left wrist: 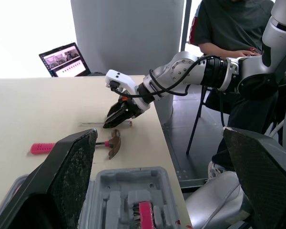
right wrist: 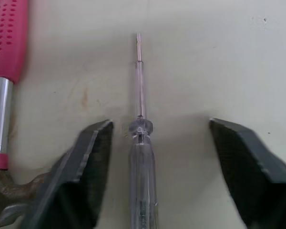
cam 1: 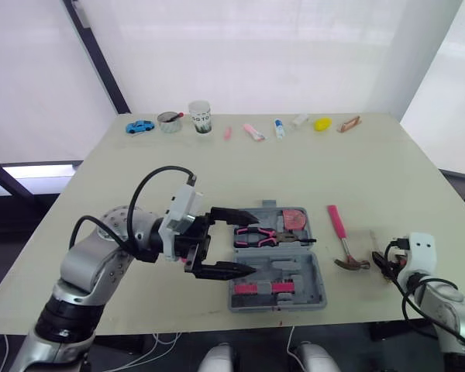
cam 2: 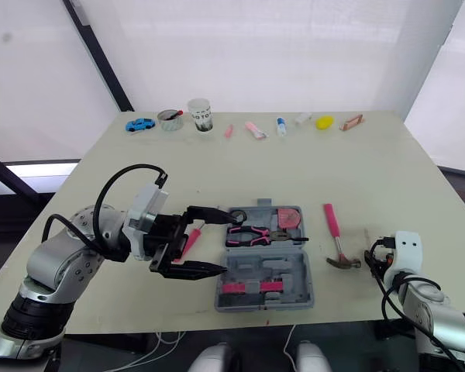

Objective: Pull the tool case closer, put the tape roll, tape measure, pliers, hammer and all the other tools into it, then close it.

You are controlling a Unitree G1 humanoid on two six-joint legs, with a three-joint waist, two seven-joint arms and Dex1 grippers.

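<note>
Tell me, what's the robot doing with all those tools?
The robot is packing tools into a grey tool case that lies open on the table. The pink-handled pliers are already inside. Its left gripper is open at the case's left side, holding nothing. Its right gripper is open over a clear screwdriver lying on the table beside the pink-handled hammer, which is outside the case too.

In the right wrist view the screwdriver and hammer are cut off by the edges. The left gripper covers the case at its left edge. The far items, perhaps tubes, are too small to name.
</note>
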